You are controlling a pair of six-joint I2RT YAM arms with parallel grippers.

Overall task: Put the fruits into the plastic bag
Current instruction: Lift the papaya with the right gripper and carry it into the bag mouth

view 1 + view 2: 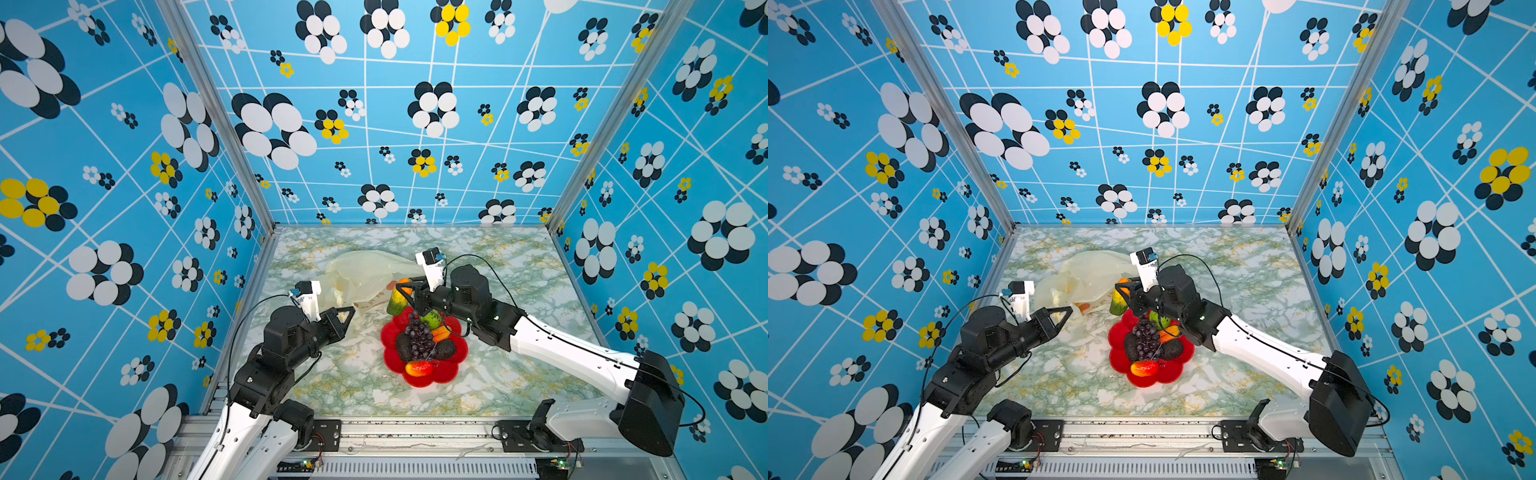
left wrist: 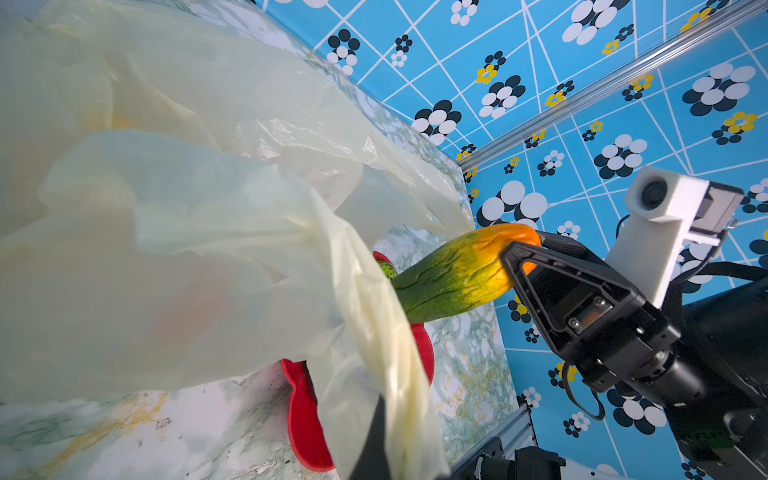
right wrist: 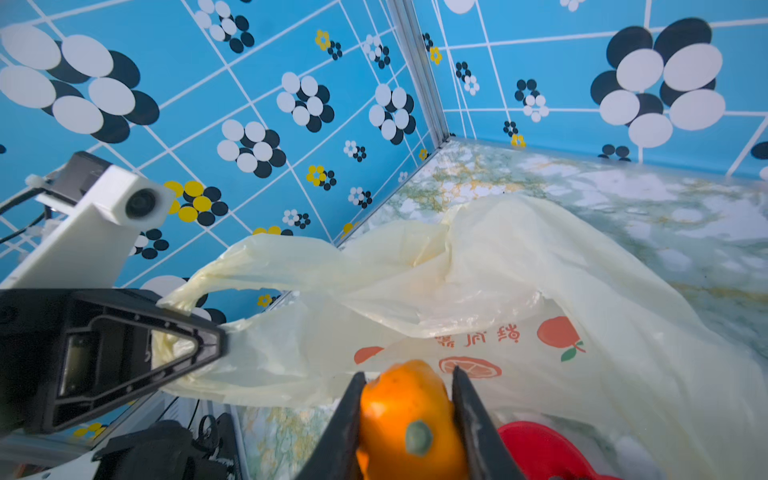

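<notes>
The right hand (image 1: 402,290) is clamping a green-orange toy mango (image 2: 453,274) just beside the crinkly cream plastic bag (image 1: 365,272) lying on the marbled surface (image 1: 540,270); the left hand (image 1: 347,316) is pinching its handle.

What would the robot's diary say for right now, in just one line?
left gripper: shut on plastic bag handle | right gripper: shut on mango, near bag | red plate: holds grapes, avocados

Red flower-shaped plate (image 1: 449,371) on green-veined marble tabletop (image 1: 353,374), amid blue flower-patterned walls (image 1: 374,137).
</notes>
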